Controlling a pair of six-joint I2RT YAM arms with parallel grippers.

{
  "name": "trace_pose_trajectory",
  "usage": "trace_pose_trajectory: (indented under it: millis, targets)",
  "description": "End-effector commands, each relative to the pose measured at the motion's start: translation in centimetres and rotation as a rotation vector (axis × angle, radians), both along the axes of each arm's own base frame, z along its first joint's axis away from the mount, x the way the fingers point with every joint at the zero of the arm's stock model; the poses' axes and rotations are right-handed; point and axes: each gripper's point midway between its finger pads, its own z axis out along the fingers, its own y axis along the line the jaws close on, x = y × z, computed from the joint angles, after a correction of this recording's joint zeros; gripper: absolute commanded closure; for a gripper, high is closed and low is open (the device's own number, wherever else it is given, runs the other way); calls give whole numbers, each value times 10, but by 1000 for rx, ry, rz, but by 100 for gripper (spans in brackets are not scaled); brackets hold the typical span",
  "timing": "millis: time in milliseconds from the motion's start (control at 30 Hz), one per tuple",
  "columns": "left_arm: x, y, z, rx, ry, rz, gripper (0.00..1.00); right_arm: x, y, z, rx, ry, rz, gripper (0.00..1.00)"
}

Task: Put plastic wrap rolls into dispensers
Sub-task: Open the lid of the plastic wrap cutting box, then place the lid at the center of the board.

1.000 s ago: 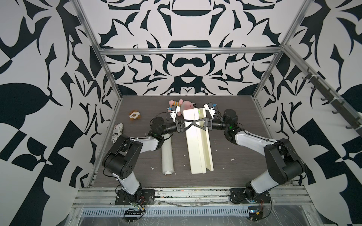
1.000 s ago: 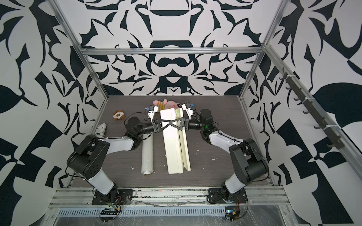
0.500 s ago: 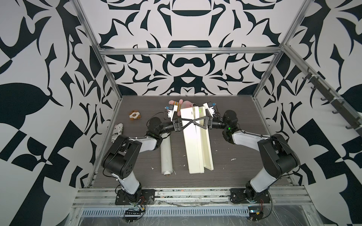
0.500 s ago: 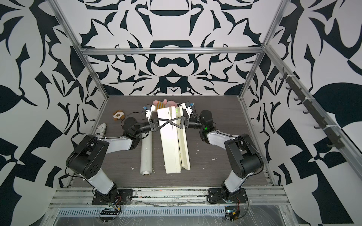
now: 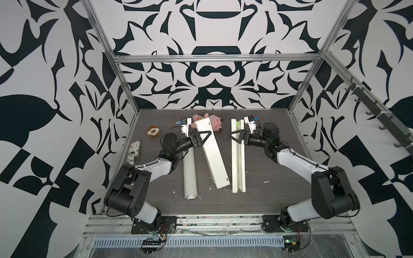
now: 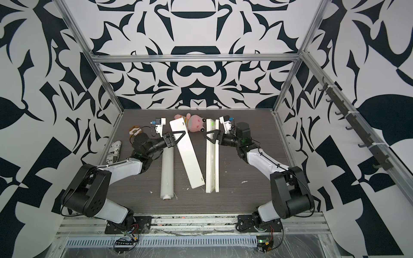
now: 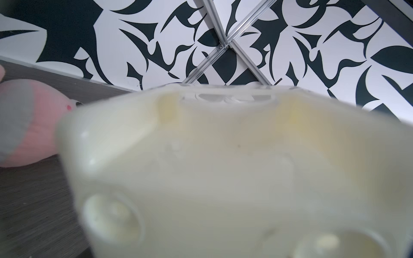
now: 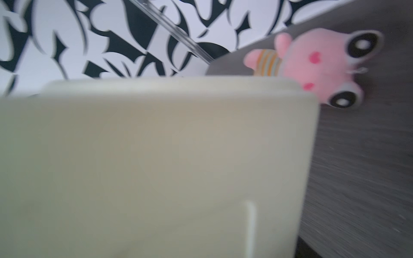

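Two pincers over counter (image 5: 268, 194), left pincer (image 5: 204, 138) clamped wide across tilted dispenser part (image 5: 214, 160), right pincer (image 5: 234, 135) straddled straight dispenser part (image 5: 238, 169), grip indeterminate, wrap roll (image 5: 190, 176) lay alongside

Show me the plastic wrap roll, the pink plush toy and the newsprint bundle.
plastic wrap roll (image 5: 189, 174), in a top view, mid-length.
pink plush toy (image 5: 215, 123), in a top view, its face.
newsprint bundle (image 5: 133, 152), in a top view, its middle.

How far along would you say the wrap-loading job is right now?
Done: the dispenser base and lid are splayed apart. In hand: left gripper holds the base; right gripper is at the lid. Left: the roll lies beside them, not loaded.
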Motion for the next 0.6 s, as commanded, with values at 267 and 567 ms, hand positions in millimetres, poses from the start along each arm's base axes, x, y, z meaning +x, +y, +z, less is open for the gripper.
trace_pose_trajectory:
  millis: [267, 567]
  targets:
    - [-10, -12, 5, -68, 3, -138, 51, 22, -126, -113, -908, 318, -387, 23]
    - [-14, -17, 4, -64, 5, -175, 51, 39, -161, -170, -1251, 398, -362, 11]
